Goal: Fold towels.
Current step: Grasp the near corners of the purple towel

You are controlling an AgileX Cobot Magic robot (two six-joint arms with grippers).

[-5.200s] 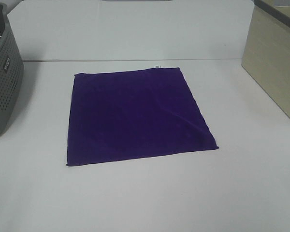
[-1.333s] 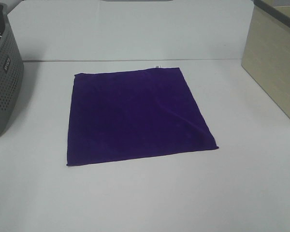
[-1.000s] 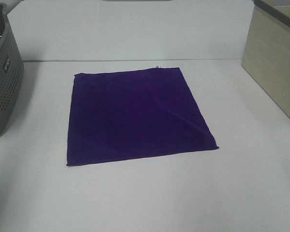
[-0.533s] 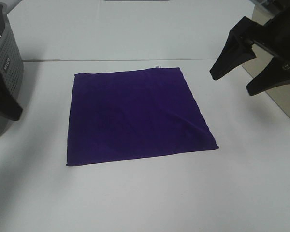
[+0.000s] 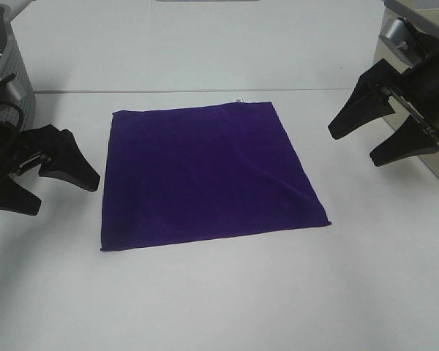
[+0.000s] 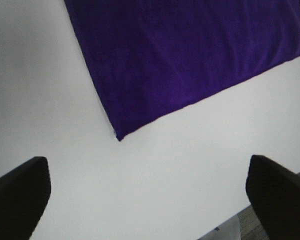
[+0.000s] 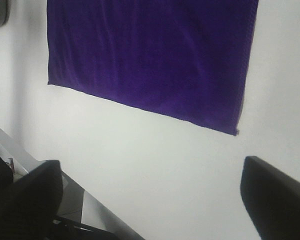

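Note:
The towel (image 5: 205, 175) is a deep purple square cloth lying flat on the white table, with a small white tag (image 5: 238, 99) on its far edge. It also shows in the left wrist view (image 6: 185, 55) and the right wrist view (image 7: 150, 55). My left gripper (image 5: 55, 191) is open and empty, above the table just left of the towel's left edge. My right gripper (image 5: 367, 145) is open and empty, raised to the right of the towel's far right corner. Neither touches the cloth.
A grey perforated basket (image 5: 7, 95) stands at the far left behind my left arm. A beige box (image 5: 417, 80) stands at the far right behind my right arm. The white table (image 5: 227, 292) runs on in front of the towel.
Both arms have come into view. The left gripper has moved right toward the towel's left edge. The right gripper has moved well in from the right toward the towel, and down. The towel has not moved.

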